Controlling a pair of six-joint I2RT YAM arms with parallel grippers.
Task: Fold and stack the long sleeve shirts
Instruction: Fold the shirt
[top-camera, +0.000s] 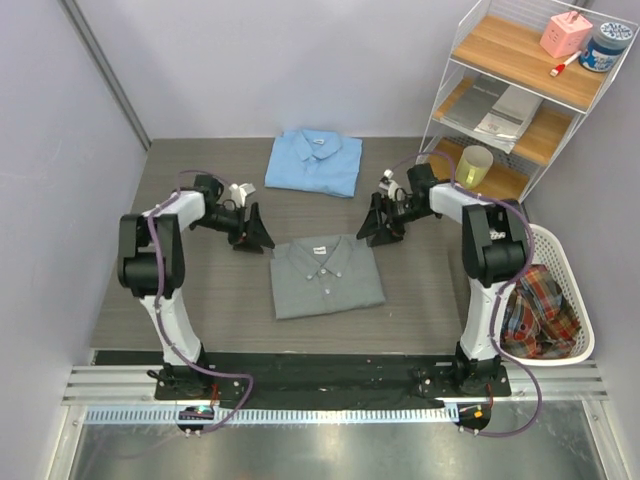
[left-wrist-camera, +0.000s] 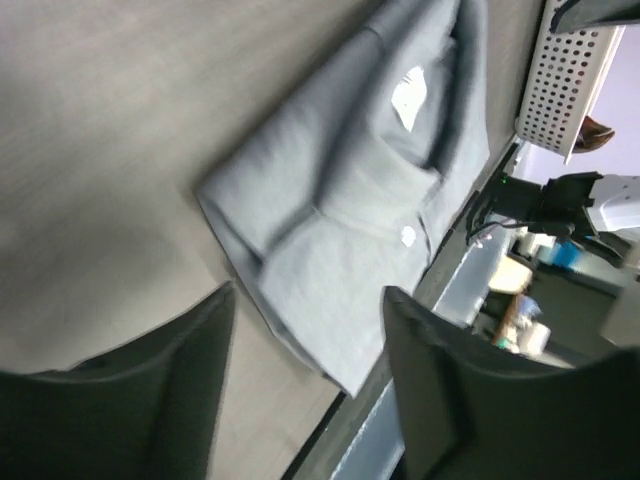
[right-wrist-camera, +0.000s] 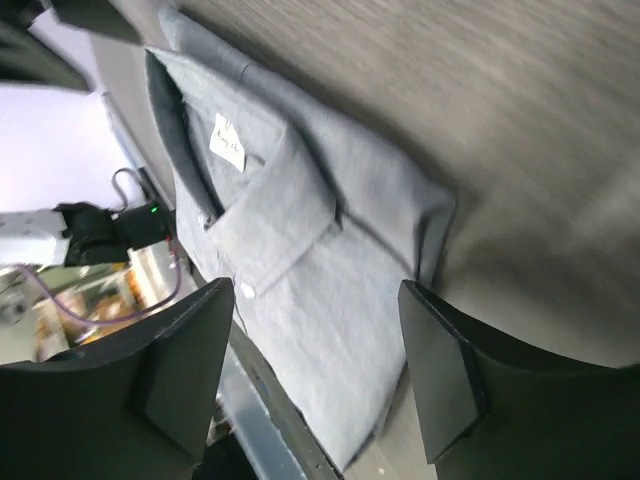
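Inside grey shirt (top-camera: 326, 277): white neck label (right-wrist-camera: 228, 141), possibly printed, unreadable.

I see a grey-brown wood-grain table (top-camera: 200, 300). Wire shelf unit (top-camera: 500, 45) at the far right corner. Top board: pink box (top-camera: 565, 34) and blue-lidded tub (top-camera: 607, 46) side by side. Middle board: papers (top-camera: 497, 108) lying flat. Lowest board: yellow cup (top-camera: 476, 164), upright. White basket (top-camera: 572, 285) just beside the table's right edge, plaid cloth (top-camera: 540, 310) bunched inside.
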